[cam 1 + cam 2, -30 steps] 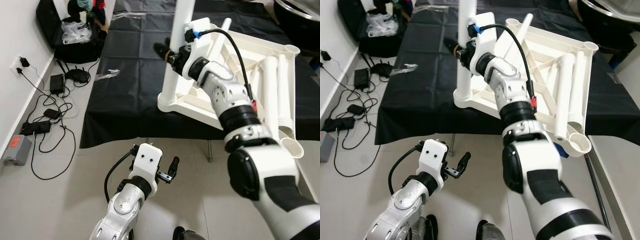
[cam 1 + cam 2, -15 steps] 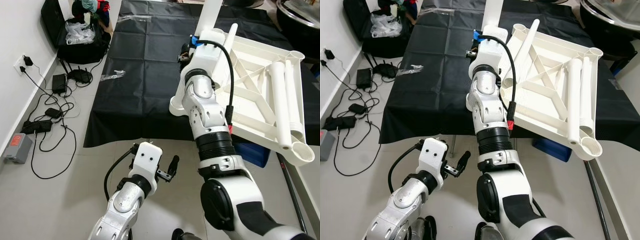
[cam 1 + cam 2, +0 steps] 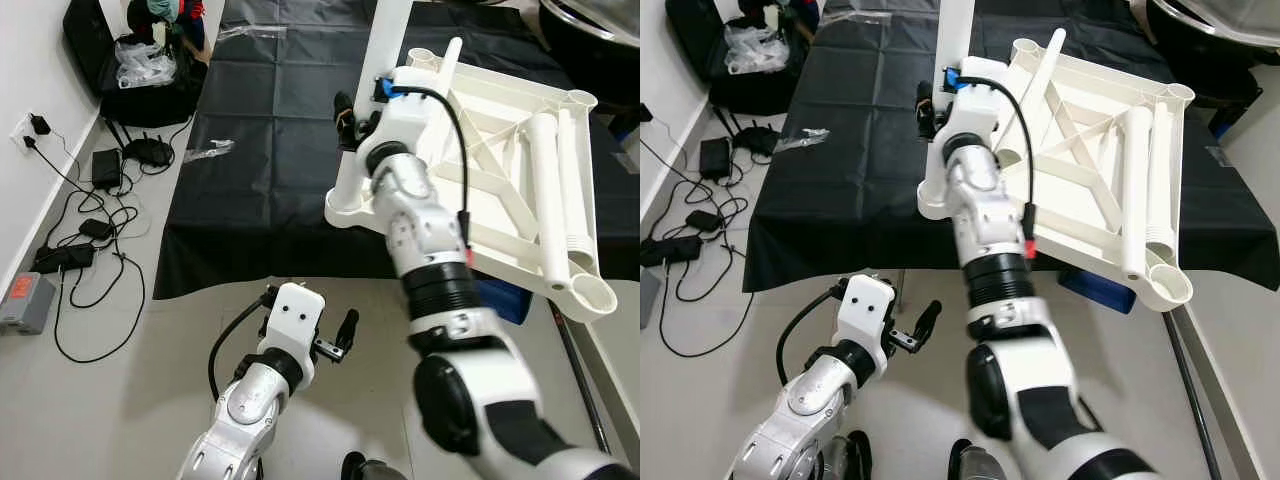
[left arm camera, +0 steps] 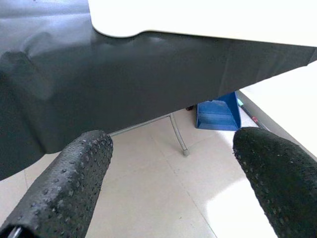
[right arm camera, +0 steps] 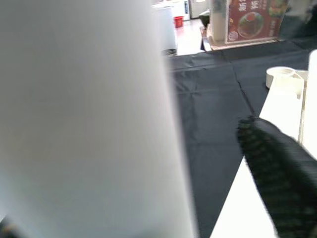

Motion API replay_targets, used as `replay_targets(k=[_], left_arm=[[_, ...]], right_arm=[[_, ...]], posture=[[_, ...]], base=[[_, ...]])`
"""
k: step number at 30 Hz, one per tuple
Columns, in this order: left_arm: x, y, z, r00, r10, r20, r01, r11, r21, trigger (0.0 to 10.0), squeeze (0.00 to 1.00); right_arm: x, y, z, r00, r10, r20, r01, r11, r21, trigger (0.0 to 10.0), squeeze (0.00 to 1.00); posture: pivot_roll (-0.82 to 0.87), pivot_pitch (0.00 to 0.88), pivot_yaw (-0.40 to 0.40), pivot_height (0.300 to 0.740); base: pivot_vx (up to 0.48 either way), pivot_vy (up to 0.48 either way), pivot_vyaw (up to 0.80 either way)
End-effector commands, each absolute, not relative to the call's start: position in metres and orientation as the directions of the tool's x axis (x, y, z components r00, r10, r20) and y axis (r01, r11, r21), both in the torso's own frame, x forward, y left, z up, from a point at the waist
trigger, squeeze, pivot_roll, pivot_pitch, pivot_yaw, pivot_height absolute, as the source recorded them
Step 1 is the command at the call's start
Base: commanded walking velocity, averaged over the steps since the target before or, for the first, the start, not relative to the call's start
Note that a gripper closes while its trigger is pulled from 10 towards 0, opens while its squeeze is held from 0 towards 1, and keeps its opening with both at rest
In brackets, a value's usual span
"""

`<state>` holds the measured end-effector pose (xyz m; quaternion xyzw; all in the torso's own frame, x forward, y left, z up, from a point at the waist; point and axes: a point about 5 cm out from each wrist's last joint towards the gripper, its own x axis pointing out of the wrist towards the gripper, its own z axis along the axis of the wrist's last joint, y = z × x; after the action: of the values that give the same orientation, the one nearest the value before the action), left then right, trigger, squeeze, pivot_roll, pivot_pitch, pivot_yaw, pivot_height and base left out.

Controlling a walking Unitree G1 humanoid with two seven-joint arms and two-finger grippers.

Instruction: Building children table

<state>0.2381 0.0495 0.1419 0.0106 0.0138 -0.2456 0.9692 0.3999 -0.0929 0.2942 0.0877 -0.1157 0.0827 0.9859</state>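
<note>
Currently the inverted white tabletop (image 3: 500, 190) lies on the black-covered table (image 3: 260, 180). One leg (image 3: 372, 90) stands upright in the tabletop's near-left corner socket; the right gripper (image 3: 352, 112) has its fingers open around it. Loose legs (image 3: 555, 190) lie along the tabletop's right edge, apparently awaiting fitting. Below the tabletop, the left gripper (image 3: 340, 340) hangs idle, fingers (image 4: 74, 183) spread.

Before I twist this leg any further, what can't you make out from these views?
- Top of the upright leg: cut off by the upper edge in both eye views.
- Where the right gripper meets the leg: hidden behind the wrist; the right wrist view is a white blur with one finger.
- How the leg seats in the tabletop corner socket: hidden by the arm.
- Left gripper: hangs idle over the floor.
</note>
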Motion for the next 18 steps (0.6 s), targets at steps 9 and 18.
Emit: replay_targets(k=[9, 18], left_arm=[[0.238, 0.049, 0.136, 0.877, -0.476, -0.062, 0.477, 0.879, 0.013, 10.0, 0.0], [0.238, 0.05, 0.137, 0.879, -0.473, -0.06, 0.474, 0.88, 0.014, 10.0, 0.0]], right_arm=[[0.409, -0.115, 0.306, 0.834, 0.516, 0.193, -0.545, 0.826, 0.146, 10.0, 0.0], [0.404, -0.115, 0.316, 0.693, 0.687, 0.22, -0.714, 0.696, 0.074, 10.0, 0.0]], posture=[[0.13, 0.23, -0.073, 0.74], [0.14, 0.24, -0.078, 0.74]], base=[[0.0, 0.0, 0.0], [0.0, 0.0, 0.0]])
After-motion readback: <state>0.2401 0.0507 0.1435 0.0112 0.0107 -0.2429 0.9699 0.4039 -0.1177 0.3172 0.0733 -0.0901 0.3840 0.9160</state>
